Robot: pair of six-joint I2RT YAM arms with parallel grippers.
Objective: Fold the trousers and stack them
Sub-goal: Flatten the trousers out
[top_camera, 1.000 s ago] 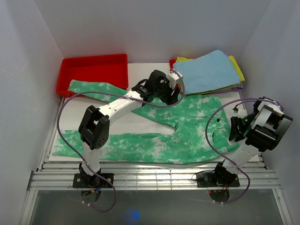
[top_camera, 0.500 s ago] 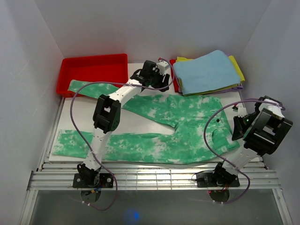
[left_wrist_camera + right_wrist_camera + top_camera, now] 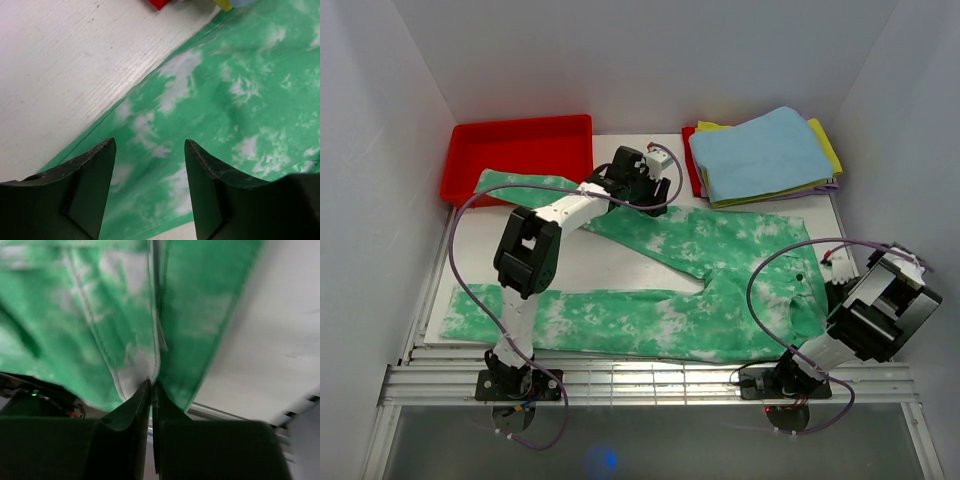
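The green tie-dye trousers (image 3: 720,250) lie spread flat on the white table, legs reaching left, waist at the right. My left gripper (image 3: 642,180) is open and empty, hovering over the upper leg near the table's back; its view shows green cloth (image 3: 210,100) between and under the black fingers (image 3: 85,180). My right gripper (image 3: 832,285) is shut on the trousers' waist edge at the right; its view shows the fingers (image 3: 135,415) pinched together on a seam of the cloth (image 3: 125,315).
A red tray (image 3: 520,155) stands at the back left. A stack of folded cloths with light blue on top (image 3: 760,152) and yellow beneath sits at the back right. A metal rail (image 3: 640,380) runs along the near edge. White walls enclose the sides.
My left arm has drawn back left from the cloth stack to the upper leg. My right gripper has pulled the waist toward the right and near side; the trousers shifted and flattened.
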